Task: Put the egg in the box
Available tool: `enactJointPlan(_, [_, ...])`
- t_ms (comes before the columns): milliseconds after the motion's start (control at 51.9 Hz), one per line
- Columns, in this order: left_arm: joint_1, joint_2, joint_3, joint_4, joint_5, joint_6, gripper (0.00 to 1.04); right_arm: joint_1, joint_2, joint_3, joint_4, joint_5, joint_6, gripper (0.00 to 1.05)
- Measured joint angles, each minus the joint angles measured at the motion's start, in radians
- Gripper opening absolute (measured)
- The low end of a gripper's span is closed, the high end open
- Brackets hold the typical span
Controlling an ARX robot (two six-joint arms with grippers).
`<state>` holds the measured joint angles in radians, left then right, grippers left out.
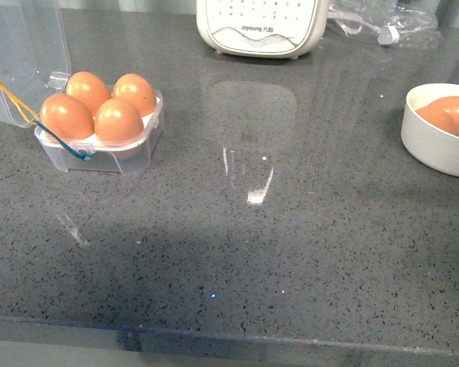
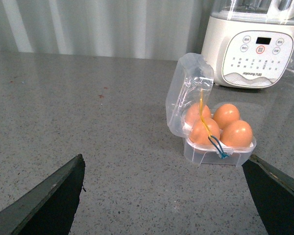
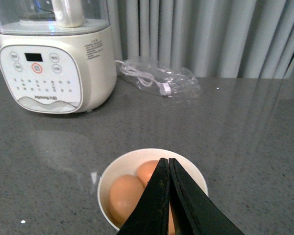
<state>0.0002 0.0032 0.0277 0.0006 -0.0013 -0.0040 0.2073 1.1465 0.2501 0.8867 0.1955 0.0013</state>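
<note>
The clear box (image 1: pixel 99 157) stands at the left of the counter with its lid (image 1: pixel 23 53) hinged open, and four brown eggs (image 1: pixel 118 120) fill its cells. It also shows in the left wrist view (image 2: pixel 220 154). My left gripper (image 2: pixel 169 196) is open and empty, apart from the box. My right gripper (image 3: pixel 167 164) is shut and empty, above a white bowl (image 3: pixel 122 169) holding brown eggs (image 3: pixel 125 196). Neither arm shows in the front view.
The white bowl (image 1: pixel 432 141) of eggs sits at the right edge. A cream kitchen appliance (image 1: pixel 260 27) stands at the back, with a plastic bag of cable (image 1: pixel 382 27) beside it. The counter's front edge (image 1: pixel 229 336) runs along the bottom.
</note>
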Motion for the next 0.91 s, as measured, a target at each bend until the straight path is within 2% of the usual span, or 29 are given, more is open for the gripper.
enactJointPlan(463, [0.000, 0.000, 0.000, 0.000, 0.000, 0.000, 0.98, -0.115, -0.311, -0.171, -0.146, -0.104, 0.000, 0.03])
enactJointPlan(540, [0.000, 0.000, 0.000, 0.000, 0.000, 0.000, 0.98, -0.174, -0.342, -0.203, -0.127, -0.188, 0.000, 0.03])
enactJointPlan(636, [0.000, 0.000, 0.000, 0.000, 0.000, 0.000, 0.98, -0.204, -0.398, -0.239, -0.172, -0.190, 0.000, 0.03])
enactJointPlan(906, [0.000, 0.000, 0.000, 0.000, 0.000, 0.000, 0.98, -0.205, -0.570, -0.244, -0.322, -0.194, 0.000, 0.03])
